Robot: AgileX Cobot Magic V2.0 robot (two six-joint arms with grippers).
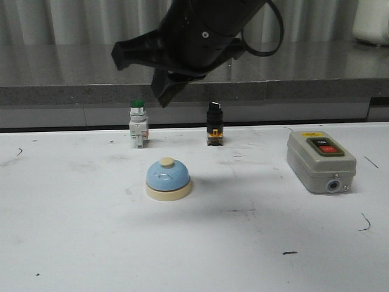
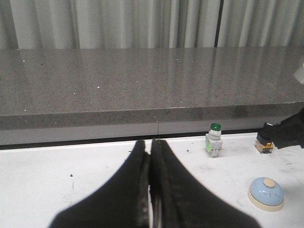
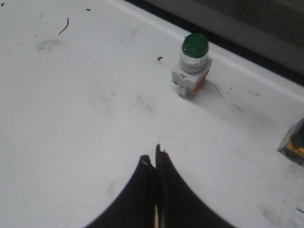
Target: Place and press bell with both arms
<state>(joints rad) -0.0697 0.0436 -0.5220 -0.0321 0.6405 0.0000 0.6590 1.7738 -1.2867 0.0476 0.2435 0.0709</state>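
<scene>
Resting upright on the white table [image 1: 73, 243], the bell [image 1: 168, 179] is seen below the right gripper [image 3: 154, 159] — fingers pressed together, nothing held — left gripper [image 2: 150, 149] likewise closed, set apart.

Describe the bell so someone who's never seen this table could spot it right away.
On the white table, look in front of the two small upright switches. The bell sits there alone: a light-blue dome on a cream base with a cream knob, the only rounded, blue thing.

Dim, even overhead light; soft shadow under the bell [image 1: 168, 178]; grainy, slightly blurred wrist views.
</scene>
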